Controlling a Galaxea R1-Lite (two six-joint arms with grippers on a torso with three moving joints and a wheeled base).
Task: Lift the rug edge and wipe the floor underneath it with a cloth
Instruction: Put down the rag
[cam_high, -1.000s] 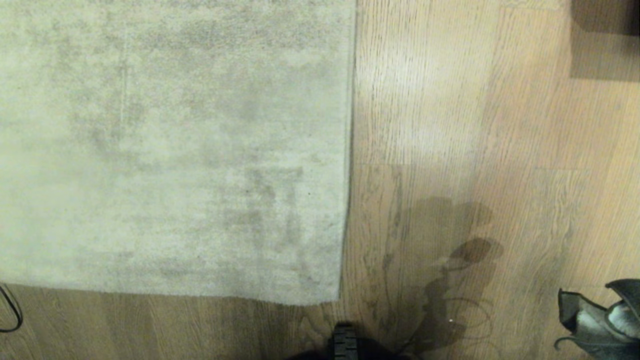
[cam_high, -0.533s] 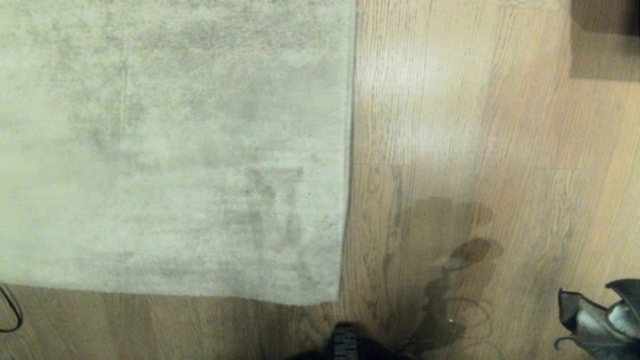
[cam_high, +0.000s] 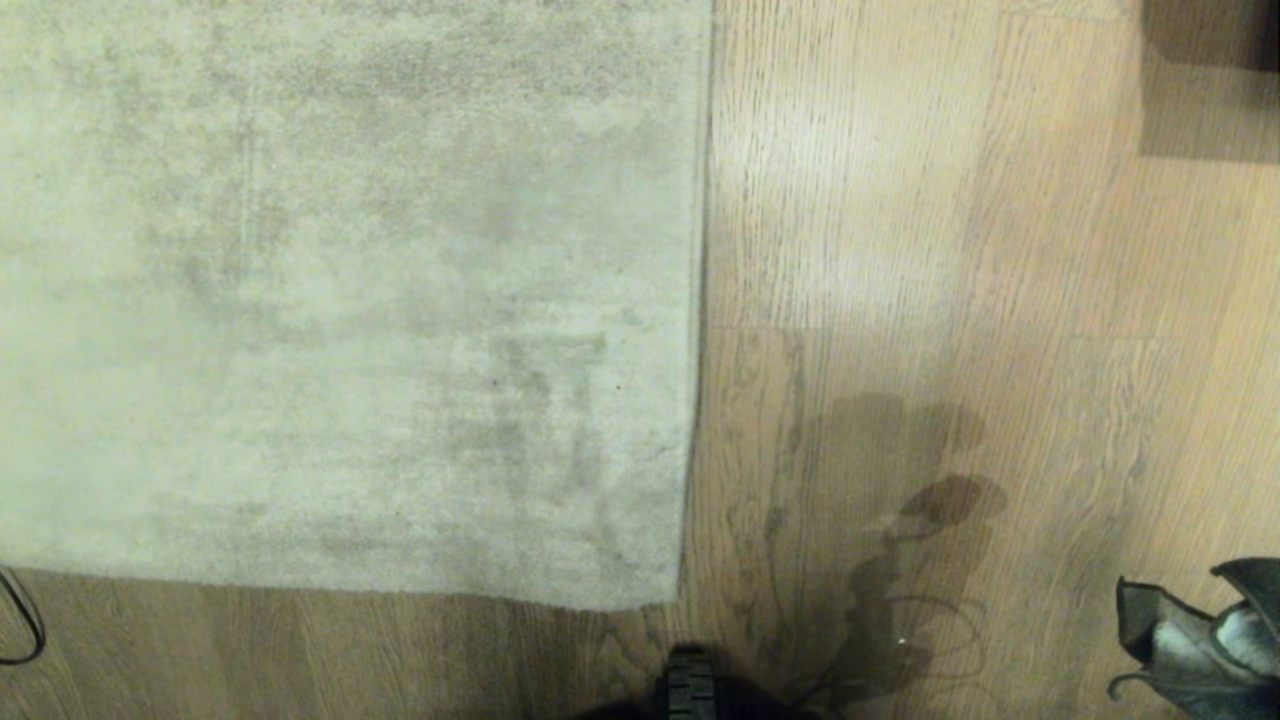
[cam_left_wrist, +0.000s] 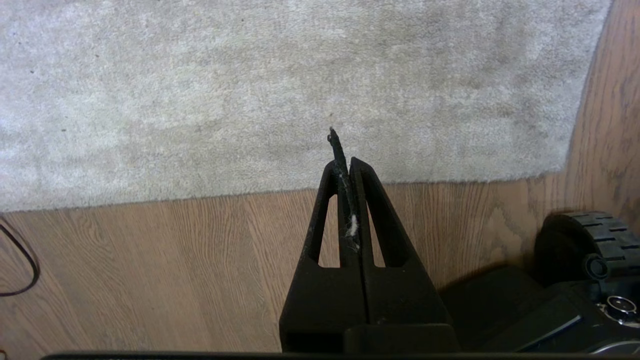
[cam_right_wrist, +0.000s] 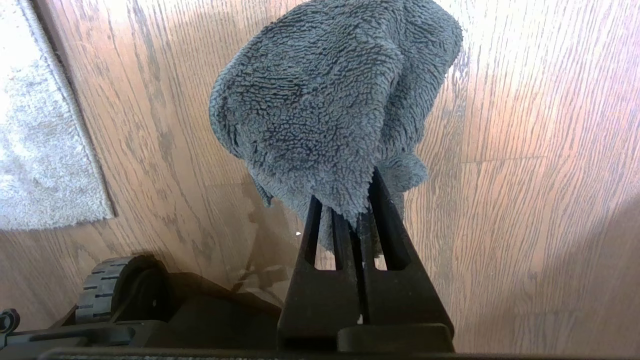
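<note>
Across the upper left of the head view, the rug lies flat on the floor (cam_high: 900, 250), its rug edge (cam_high: 700, 300) running straight down the middle of the frame to a square corner near the bottom centre. In the right wrist view, the right gripper (cam_right_wrist: 361, 200) is clamped on the cloth (cam_right_wrist: 330, 100), which bunches above its tips over bare planks, apart from the rug. In the left wrist view, the left gripper (cam_left_wrist: 344, 162) is closed on nothing but a thin dark strand and a fleck of lint, hanging over the rug's near border. A robot wheel (cam_high: 688, 685) shows at the bottom centre of the head view.
</note>
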